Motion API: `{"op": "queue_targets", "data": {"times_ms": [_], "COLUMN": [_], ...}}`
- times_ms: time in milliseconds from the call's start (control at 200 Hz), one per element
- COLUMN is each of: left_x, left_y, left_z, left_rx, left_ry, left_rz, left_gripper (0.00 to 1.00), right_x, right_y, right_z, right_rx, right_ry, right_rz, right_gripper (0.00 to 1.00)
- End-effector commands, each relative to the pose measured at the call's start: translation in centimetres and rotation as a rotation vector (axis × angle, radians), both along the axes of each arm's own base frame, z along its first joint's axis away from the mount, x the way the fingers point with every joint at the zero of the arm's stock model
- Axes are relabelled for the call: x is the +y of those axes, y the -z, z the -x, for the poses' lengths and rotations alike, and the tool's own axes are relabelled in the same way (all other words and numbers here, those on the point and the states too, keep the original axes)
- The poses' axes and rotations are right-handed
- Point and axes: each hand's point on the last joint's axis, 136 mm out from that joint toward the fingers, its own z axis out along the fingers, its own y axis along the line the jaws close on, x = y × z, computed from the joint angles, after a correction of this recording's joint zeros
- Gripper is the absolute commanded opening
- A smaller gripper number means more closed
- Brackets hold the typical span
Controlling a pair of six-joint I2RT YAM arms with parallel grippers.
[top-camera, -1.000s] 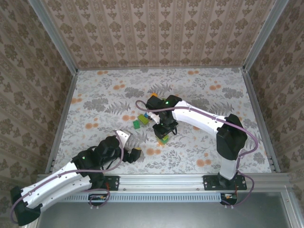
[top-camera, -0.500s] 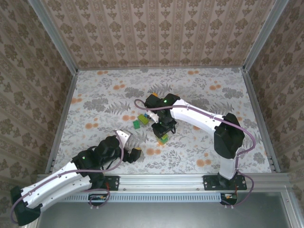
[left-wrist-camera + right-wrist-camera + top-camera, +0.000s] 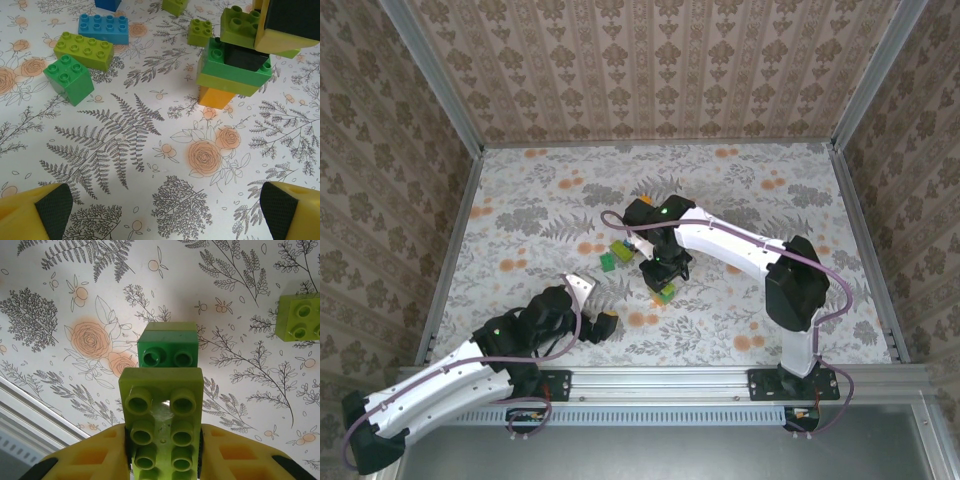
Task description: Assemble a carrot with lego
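The right gripper (image 3: 665, 268) clamps a lime brick (image 3: 161, 410) between its yellow fingers (image 3: 95, 455), poised at the carrot (image 3: 232, 75), which stands mid-table on its orange brick (image 3: 216, 96) with lime and green layers stacked above. Off to the near left, the left gripper (image 3: 165, 212) hovers with its jaws spread wide, holding nothing, well apart from the build.

The danger lies in the footing: the carrot rests on a narrow orange base under wider layers, and nothing braces it. A push that lands off-centre would likely tip the stack or skate it across the patterned table (image 3: 150, 165). The wrist view shows the lime brick overlapping a dark green brick (image 3: 167, 345) only partly — studs that fail to line up could leave it perched rather than locked, and it may come away again as the fingers part. Loose lego nearby, a small lime brick (image 3: 202, 31) among them, could be knocked by the arm.

Whether the held brick already touches the build cannot be told. A dark patch (image 3: 245, 59) in the green layer could be a black brick or a gripper pad. The right fingers cover the back of the lime brick, and from overhead the arm hides most of the carrot.
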Motion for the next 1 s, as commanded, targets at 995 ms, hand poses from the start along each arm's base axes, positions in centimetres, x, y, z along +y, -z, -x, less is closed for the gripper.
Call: {"op": "queue_targets", "data": {"times_ms": [995], "left_x": [-0.7], "left_y": [-0.2], "left_z": [0.3], "left_rx": [-0.019], "left_ry": [0.046], "left_rz": [0.007], "left_gripper": [1.00], "right_x": [0.4], "right_y": [3.6], "right_z": [-0.4], "right_rx": [0.092], "right_ry": [0.004], "right_rz": [0.124], "right_gripper": [0.33]}}
